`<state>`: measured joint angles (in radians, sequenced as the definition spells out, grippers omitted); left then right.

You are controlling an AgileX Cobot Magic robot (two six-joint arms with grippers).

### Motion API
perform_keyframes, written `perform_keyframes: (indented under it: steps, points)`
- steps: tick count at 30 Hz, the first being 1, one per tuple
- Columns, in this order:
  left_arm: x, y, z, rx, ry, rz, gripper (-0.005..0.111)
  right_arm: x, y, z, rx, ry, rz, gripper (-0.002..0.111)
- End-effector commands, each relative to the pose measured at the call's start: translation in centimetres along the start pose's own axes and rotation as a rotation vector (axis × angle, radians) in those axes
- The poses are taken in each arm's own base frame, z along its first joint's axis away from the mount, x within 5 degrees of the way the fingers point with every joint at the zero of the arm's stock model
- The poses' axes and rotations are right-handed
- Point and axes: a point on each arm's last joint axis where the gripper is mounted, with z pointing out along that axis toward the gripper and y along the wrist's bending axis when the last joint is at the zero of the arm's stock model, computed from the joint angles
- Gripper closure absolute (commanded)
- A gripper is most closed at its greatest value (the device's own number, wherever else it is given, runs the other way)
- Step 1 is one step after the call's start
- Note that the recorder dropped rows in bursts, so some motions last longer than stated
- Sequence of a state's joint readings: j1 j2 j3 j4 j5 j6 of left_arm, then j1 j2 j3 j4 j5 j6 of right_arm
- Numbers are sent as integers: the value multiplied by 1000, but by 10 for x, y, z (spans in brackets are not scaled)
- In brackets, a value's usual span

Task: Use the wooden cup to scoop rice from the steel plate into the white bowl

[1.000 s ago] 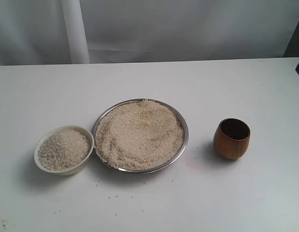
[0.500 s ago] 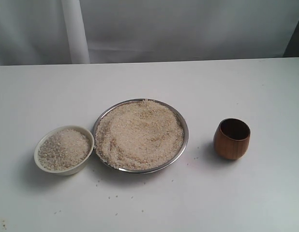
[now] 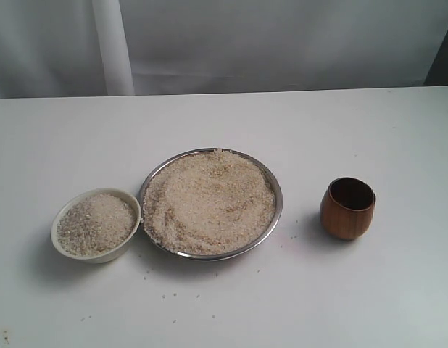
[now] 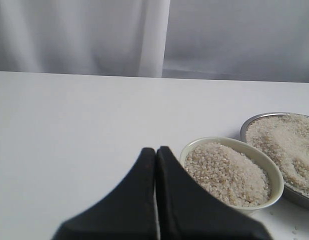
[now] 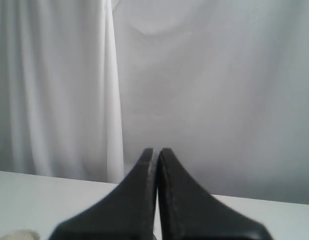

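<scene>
The steel plate (image 3: 276,190) sits mid-table, heaped with rice (image 3: 208,201). Touching its left rim stands the white bowl (image 3: 61,251), filled with rice as well. To the plate's right, apart from it, the reddish-brown wooden cup (image 3: 347,208) stands upright and looks empty. Neither gripper shows in the exterior view. In the left wrist view my left gripper (image 4: 156,150) is shut with nothing in it, held well above the table and away from the white bowl (image 4: 274,172), with the steel plate (image 4: 250,121) behind. My right gripper (image 5: 156,151) is shut, holds nothing, and faces the curtain.
Stray rice grains (image 3: 169,293) lie scattered on the white table (image 3: 224,123) in front of the plate and bowl. A white curtain (image 3: 282,43) with a vertical fold (image 3: 112,47) hangs behind the table's far edge.
A dark shape at the right edge of the exterior view one second ago has gone out of sight. Plate, bowl and cup have not moved.
</scene>
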<state>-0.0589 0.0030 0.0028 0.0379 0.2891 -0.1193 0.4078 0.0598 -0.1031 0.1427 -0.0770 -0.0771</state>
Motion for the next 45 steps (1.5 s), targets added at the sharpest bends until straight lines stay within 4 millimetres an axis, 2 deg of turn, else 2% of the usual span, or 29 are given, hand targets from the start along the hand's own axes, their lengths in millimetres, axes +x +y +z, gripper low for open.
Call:
perform_keyframes:
  steps: [1, 8, 13, 19, 45]
  points:
    - [-1, 0, 0, 6, -9, -6, 107, 6, 0, -2, 5, 24, -9, 108]
    - [-1, 0, 0, 6, -9, -8, 107, 14, 0, -2, -1, 107, -14, 108]
    - [-1, 0, 0, 6, -9, -8, 107, 22, -1, -3, -3, 141, -136, 108]
    - [-1, 0, 0, 6, -9, -6, 107, 44, -2, -5, -1, 200, -110, 108]
    - [-1, 0, 0, 6, -9, -6, 107, 44, -2, -5, -1, 195, -110, 108]
